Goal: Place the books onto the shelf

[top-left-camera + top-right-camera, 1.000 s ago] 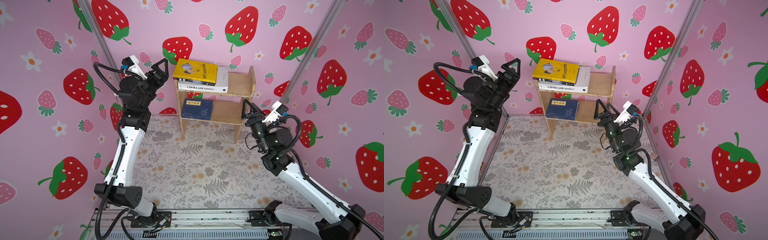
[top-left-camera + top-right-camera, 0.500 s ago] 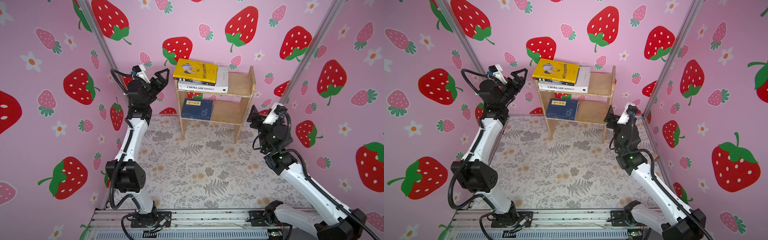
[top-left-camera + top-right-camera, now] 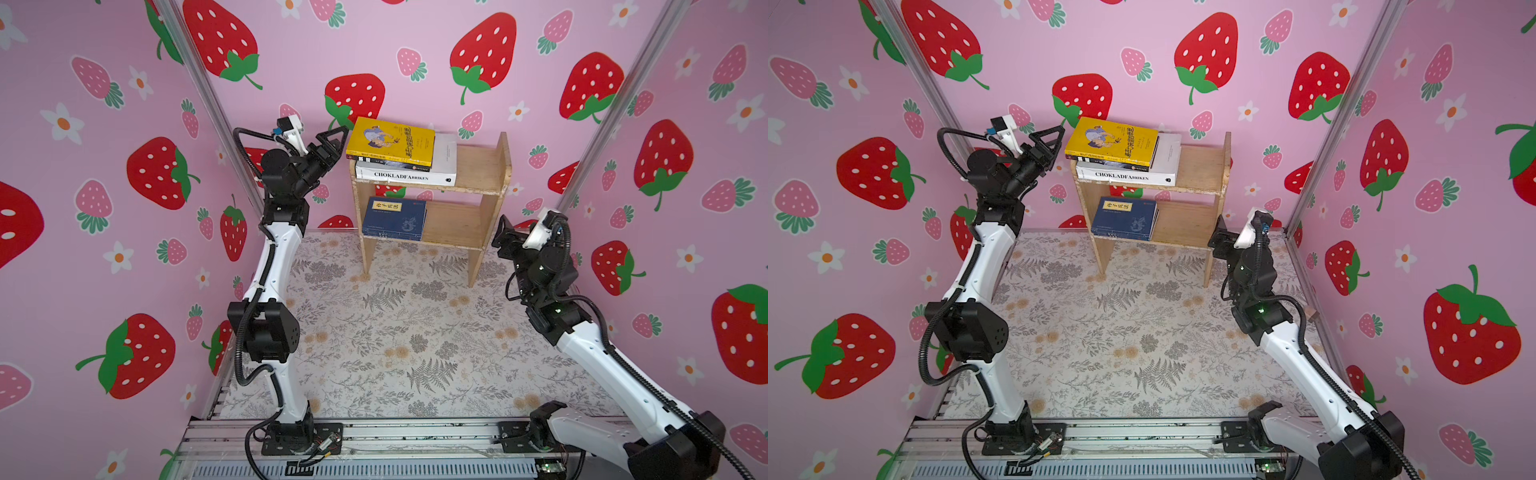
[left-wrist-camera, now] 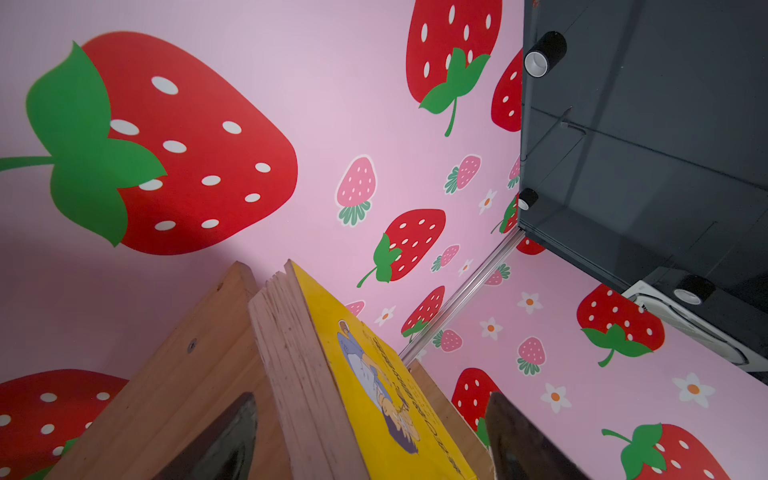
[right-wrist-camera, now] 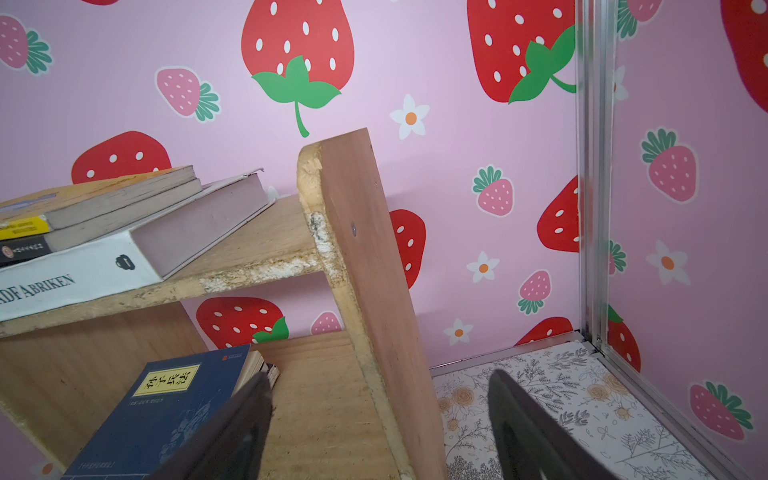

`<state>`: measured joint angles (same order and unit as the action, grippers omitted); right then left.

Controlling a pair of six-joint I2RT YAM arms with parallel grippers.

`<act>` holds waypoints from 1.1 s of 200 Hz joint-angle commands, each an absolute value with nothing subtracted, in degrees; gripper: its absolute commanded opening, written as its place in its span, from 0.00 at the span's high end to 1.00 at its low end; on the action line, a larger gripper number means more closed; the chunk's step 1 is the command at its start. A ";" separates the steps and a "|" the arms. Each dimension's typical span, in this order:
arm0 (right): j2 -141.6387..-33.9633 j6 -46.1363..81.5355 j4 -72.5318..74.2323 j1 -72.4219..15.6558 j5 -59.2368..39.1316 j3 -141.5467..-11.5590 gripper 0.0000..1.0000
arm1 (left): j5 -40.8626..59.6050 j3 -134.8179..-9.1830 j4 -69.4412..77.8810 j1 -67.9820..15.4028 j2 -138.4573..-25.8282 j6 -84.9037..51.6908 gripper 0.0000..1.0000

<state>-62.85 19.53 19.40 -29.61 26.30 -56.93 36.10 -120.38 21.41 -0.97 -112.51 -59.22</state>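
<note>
In a top view my left gripper (image 3: 341, 141) gapes empty beside the shelf (image 3: 504, 174), at its top tier, yellow book (image 3: 390, 139) stacked there; left wrist: I judge it stiff, light; I'd pinch its page edge; right wrist: right gripper (image 5: 378, 376) wide, empty, by the shelf's right side panel.

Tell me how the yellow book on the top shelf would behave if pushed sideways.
The yellow book lies flat atop the stack, so it would likely slide, not tip. It looks like a thin paperback, so probably light and slightly bendy. The black book beneath might shift too.
</note>
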 commanded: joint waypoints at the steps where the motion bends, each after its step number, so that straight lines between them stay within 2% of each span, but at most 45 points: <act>1: -61.01 21.15 18.65 -28.93 27.57 -56.19 0.18 | 38.57 -123.16 25.62 -1.44 -112.23 -61.88 0.13; 137: -58.09 26.16 16.38 -26.02 29.47 -53.70 0.19 | 40.85 -128.04 20.97 -4.40 -113.50 -57.41 0.13; 220: -55.66 27.77 16.09 -24.62 30.53 -51.77 0.19 | 41.46 -132.49 20.39 -4.98 -117.14 -62.16 0.13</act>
